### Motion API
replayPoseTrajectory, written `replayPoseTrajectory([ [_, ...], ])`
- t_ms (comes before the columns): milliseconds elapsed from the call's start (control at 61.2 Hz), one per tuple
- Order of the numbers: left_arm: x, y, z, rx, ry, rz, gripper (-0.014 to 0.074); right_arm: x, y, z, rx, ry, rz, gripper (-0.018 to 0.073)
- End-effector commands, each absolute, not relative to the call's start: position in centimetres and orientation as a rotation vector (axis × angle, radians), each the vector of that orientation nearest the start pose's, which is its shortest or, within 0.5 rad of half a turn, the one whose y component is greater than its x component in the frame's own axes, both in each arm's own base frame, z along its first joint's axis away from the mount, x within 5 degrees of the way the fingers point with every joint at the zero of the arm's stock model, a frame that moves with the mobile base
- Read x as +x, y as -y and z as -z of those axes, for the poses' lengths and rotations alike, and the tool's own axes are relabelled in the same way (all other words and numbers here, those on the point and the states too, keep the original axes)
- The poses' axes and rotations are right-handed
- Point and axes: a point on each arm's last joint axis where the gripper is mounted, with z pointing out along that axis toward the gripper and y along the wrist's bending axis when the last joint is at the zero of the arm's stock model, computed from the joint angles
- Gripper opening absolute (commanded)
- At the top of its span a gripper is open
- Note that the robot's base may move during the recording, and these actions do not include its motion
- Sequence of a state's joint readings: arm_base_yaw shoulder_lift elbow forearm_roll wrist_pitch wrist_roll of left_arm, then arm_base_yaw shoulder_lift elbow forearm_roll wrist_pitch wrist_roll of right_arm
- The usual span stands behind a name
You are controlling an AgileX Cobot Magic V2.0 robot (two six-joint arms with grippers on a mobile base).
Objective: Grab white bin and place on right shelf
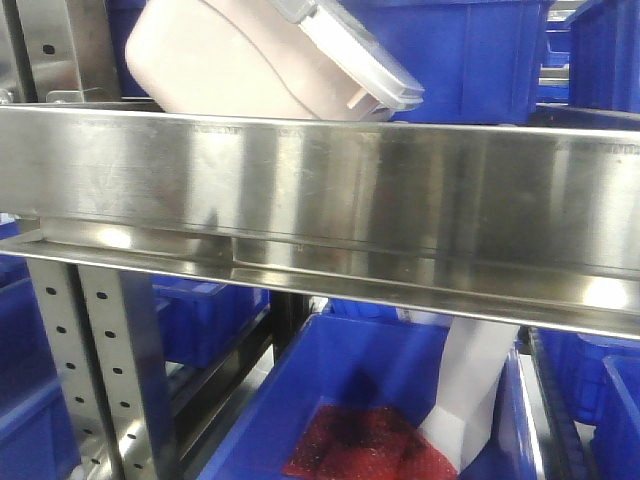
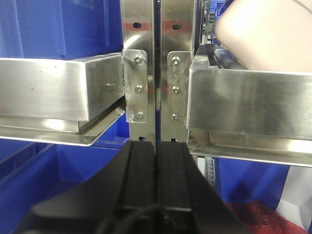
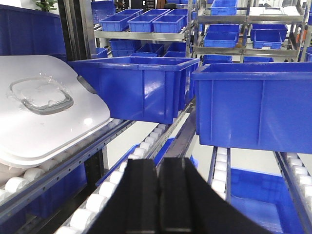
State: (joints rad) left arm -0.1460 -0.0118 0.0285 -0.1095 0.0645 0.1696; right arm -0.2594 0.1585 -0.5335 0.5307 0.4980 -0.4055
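Plastic, stiff and smooth, the white bin (image 1: 250, 60) looks light; we'd grip its rim. Left tool (image 2: 157, 161) and right tool (image 3: 158, 170) are clenched, empty.

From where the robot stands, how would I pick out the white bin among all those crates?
Find the shiny steel shelf running across the front view. Resting tilted on its upper left end is the white bin, a rounded pinkish tub. Unlike the open blue crates beside it, it has a pale lid with a recessed grey handle.
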Motion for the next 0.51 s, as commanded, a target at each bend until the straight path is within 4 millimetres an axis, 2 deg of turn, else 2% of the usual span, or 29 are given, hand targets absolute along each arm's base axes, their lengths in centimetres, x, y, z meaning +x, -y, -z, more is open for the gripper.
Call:
replayPoseTrajectory([
  [0,5.52,0.81,-20.44,0.14,-1.461,0.085,-0.0118,3.36,-1.06,-35.38,0.095,-1.453,-0.019,0.0069],
  [491,5.52,0.81,-20.44,0.14,-1.461,0.085,-0.0118,3.39,-0.88,-35.31,0.084,-1.455,0.024,0.0069],
])
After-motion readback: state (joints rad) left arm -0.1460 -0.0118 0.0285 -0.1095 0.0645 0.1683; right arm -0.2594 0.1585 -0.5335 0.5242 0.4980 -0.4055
